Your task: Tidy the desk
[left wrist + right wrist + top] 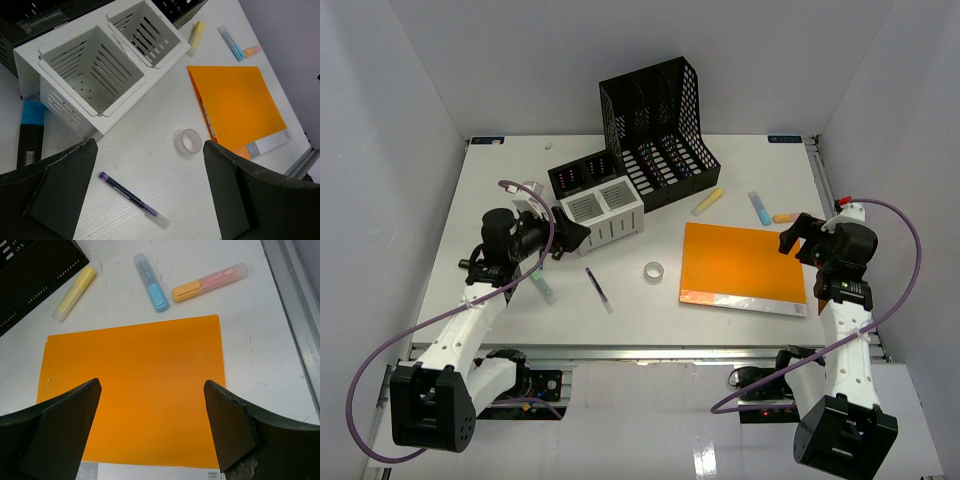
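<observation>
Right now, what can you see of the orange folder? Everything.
The orange folder is a closed, plastic-looking rectangle lying flat on the desk, right of centre. A pale silvery label strip runs along its near edge, and small rivet dots show in the cover. Nothing rests on it; three highlighters lie just beyond its far edge, apart. The open right gripper hangs above it, seemingly not touching.

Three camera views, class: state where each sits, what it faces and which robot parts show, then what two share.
Top external: above and behind the arms, looking down on the desk; both arms, left gripper and right gripper show.
Left wrist: on that wrist, facing the white organizer and tape roll; its open fingers frame the bottom.
Right wrist: on that wrist, facing down at the orange folder; its open fingers show.
Shared: both wrist views show the orange folder.
</observation>
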Controlling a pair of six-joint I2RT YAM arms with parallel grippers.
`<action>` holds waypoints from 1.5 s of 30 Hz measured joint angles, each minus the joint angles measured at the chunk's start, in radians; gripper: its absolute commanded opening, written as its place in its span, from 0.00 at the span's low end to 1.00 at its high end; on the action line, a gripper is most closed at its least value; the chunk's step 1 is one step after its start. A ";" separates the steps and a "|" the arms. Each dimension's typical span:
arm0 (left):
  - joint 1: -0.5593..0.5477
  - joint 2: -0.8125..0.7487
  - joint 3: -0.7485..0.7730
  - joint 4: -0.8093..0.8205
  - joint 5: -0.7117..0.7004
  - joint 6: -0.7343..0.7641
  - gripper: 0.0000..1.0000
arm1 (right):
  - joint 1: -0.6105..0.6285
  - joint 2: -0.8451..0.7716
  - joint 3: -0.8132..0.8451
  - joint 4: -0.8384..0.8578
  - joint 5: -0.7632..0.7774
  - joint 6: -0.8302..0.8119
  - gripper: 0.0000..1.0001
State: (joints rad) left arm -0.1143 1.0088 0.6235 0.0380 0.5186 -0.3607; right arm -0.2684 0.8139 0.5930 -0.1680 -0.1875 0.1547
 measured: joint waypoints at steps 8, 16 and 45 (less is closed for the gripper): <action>0.000 0.000 0.000 0.000 0.003 -0.002 0.98 | 0.000 -0.003 0.000 0.015 -0.131 -0.056 0.90; 0.000 0.000 0.001 -0.008 -0.009 -0.003 0.98 | 0.032 0.036 0.045 -0.076 -0.595 -0.389 0.90; 0.000 0.469 0.263 -0.368 -0.507 0.107 0.54 | 0.121 0.077 0.030 -0.166 -0.826 -0.685 0.90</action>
State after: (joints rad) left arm -0.1143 1.4778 0.8867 -0.3303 0.0120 -0.2538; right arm -0.1474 0.8907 0.6226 -0.3340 -1.0138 -0.5304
